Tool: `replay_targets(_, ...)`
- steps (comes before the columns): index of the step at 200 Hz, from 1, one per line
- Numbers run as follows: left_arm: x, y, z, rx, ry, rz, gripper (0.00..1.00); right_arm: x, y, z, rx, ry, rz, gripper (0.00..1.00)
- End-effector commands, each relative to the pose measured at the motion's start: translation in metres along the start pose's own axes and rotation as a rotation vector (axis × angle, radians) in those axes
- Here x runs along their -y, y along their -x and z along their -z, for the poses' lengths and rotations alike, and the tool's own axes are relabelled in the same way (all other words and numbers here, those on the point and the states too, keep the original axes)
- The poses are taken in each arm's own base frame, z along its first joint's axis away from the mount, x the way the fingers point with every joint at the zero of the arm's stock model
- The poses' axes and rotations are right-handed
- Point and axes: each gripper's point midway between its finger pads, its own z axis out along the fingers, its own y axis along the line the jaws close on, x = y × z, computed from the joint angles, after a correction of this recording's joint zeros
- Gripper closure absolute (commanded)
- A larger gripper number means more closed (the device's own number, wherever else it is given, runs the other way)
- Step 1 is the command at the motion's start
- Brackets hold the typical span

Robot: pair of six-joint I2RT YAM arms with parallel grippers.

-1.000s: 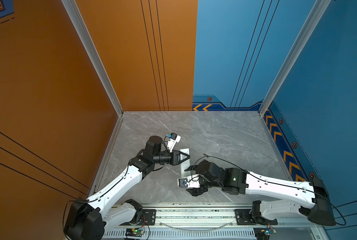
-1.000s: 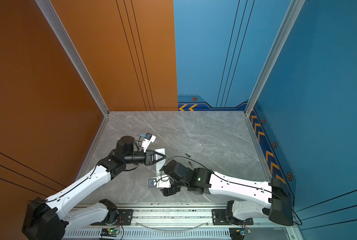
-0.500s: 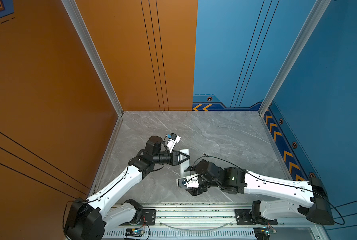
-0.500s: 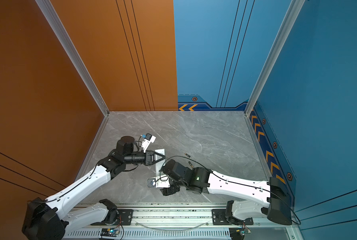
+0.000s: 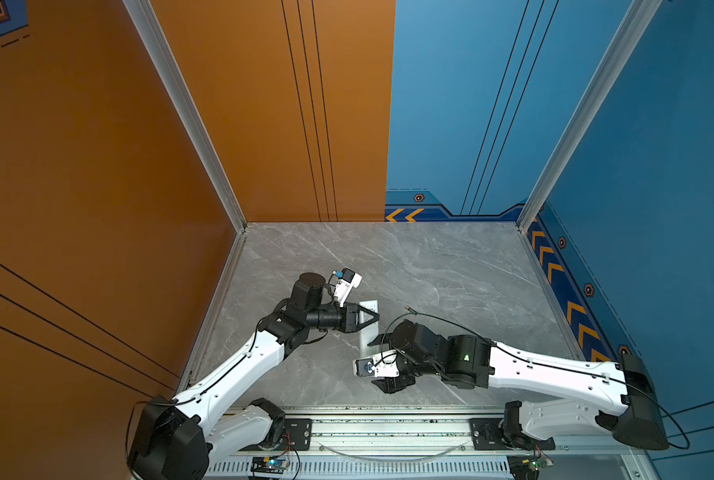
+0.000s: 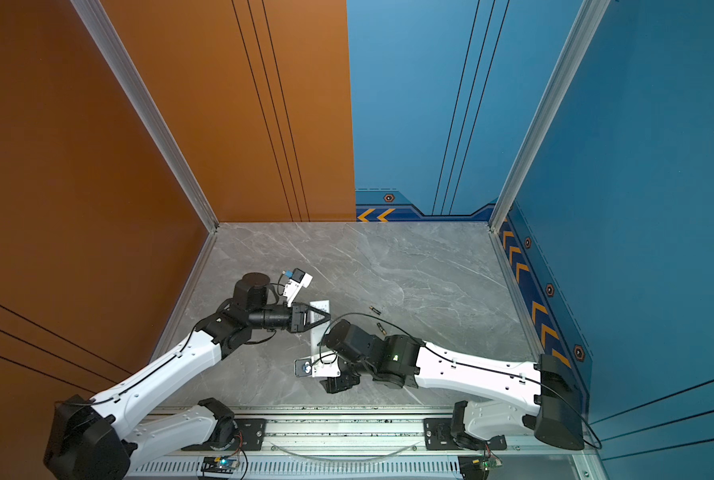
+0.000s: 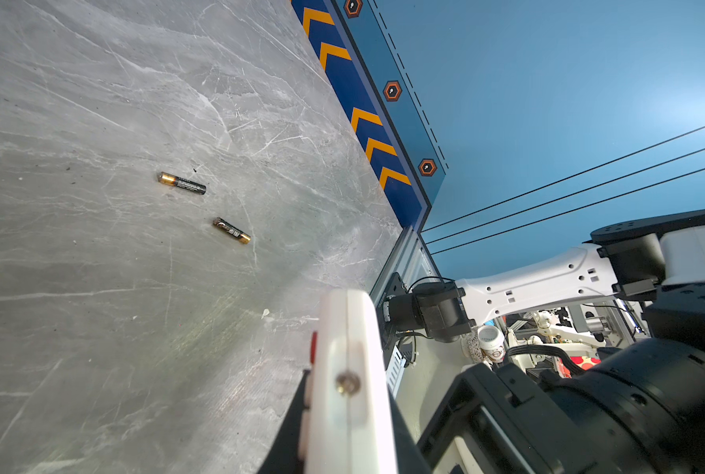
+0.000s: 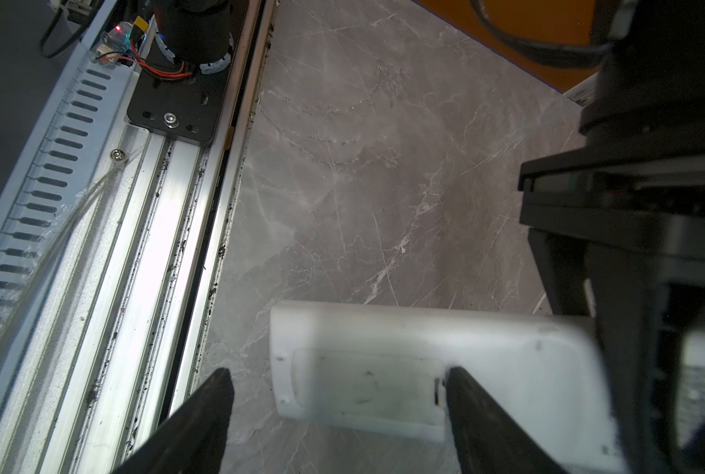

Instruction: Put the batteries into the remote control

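Note:
The white remote control (image 5: pixel 369 328) (image 6: pixel 320 308) is held on its edge well above the table, with my left gripper (image 5: pixel 374 316) (image 7: pixel 348 445) shut on it. In the left wrist view its narrow side (image 7: pixel 348 361) fills the space between the jaws. My right gripper (image 5: pixel 380 362) (image 8: pixel 336 377) is open at the remote's near end. Its two fingers straddle the plain white back (image 8: pixel 486 340), where the rectangular battery cover (image 8: pixel 367 381) sits. Two black batteries with gold ends (image 7: pixel 181 183) (image 7: pixel 231 230) lie apart on the table to the right of the remote (image 6: pixel 374 309) (image 6: pixel 381 328).
The grey marble table (image 5: pixel 450 266) is walled by an orange panel (image 5: pixel 97 208) on the left and blue panels (image 5: pixel 637 166) at the back and right. An aluminium rail (image 8: pixel 149 246) with the arm mounts runs along the front edge. A black cable (image 5: pixel 430 318) arcs over the right arm.
My right gripper has shifted slightly to the left along the remote's near end and its jaws have narrowed a little. The left arm and remote have not moved.

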Motion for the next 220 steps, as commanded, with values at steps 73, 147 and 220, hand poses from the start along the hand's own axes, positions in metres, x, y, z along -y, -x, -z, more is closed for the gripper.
replay_targets(73,0.015,0.016,0.007,0.052,-0.029,-0.07,1.0,-0.015,-0.003,0.011,-0.012,0.056,-0.002,0.21)
replay_targets(147,0.018,0.013,0.006,0.042,-0.039,-0.073,1.0,0.014,0.004,0.015,0.008,-0.1,0.013,0.19)
replay_targets(220,0.026,0.016,0.007,0.049,-0.055,-0.085,1.0,0.016,0.0,0.002,-0.007,-0.072,0.001,0.2)
